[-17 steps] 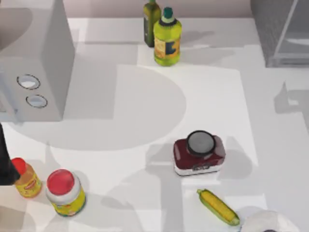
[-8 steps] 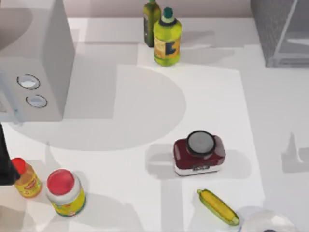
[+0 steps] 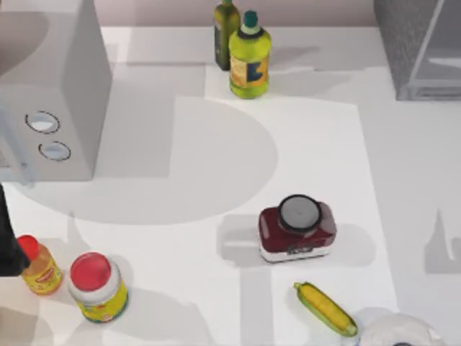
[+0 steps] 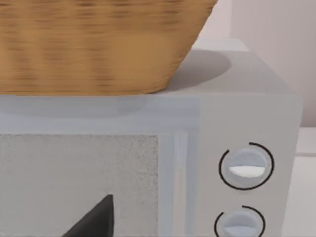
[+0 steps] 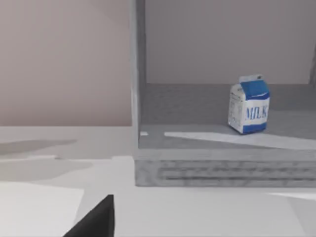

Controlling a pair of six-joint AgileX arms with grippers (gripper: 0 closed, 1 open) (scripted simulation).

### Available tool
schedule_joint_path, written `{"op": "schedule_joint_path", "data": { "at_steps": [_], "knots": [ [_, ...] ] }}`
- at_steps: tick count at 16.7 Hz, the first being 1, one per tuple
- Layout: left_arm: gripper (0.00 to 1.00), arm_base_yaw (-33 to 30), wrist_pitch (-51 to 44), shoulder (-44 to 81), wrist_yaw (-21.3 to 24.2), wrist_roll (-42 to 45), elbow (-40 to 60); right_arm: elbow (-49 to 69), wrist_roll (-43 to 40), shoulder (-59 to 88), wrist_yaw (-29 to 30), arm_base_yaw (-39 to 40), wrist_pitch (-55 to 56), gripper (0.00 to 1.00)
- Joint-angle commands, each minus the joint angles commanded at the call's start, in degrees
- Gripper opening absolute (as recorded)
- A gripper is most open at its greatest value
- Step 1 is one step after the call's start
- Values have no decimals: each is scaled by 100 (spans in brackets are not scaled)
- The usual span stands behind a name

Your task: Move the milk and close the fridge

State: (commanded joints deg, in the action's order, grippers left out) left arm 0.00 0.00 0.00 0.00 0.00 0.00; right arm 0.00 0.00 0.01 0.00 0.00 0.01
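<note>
Looking across the worktop (image 3: pixel 216 180), the biggest thing in play was the fridge (image 3: pixel 418 50), up at one o'clock in the top view, its door swung open so the pale inside showed. Over at ten o'clock sat the light-grey box (image 3: pixel 50 94) with its two dials, the left wrist camera staring straight at it, a wicker basket (image 4: pixel 98 44) on top. That left arm (image 3: pixel 9 245) sat parked at the eight o'clock edge; whether its fingers were released or clenched, I could not tell. The milk (image 5: pixel 249 104) stood upright and alone on the fridge floor, well right of centre in the right wrist view, so that arm seemed not yet to be lined up for it. Its fingers were likewise impossible to judge. By my reckoning the carton had yet to be grasped, and the door yet to be shut.
</note>
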Motion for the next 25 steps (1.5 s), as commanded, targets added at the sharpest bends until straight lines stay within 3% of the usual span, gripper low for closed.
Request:
{"op": "schedule_joint_path", "data": {
  "at_steps": [5, 9, 20, 25],
  "knots": [
    [100, 0, 0, 0, 0, 0, 0, 77, -3, -43, -4, -14, -66, 100],
    [100, 0, 0, 0, 0, 0, 0, 655, -16, -714, 6, -16, -922, 100],
    [100, 0, 0, 0, 0, 0, 0, 2862, -46, -3469, 22, -4, -6683, 100],
    [100, 0, 0, 0, 0, 0, 0, 3641, -65, -4404, 31, -3, -8199, 100]
  ]
}}
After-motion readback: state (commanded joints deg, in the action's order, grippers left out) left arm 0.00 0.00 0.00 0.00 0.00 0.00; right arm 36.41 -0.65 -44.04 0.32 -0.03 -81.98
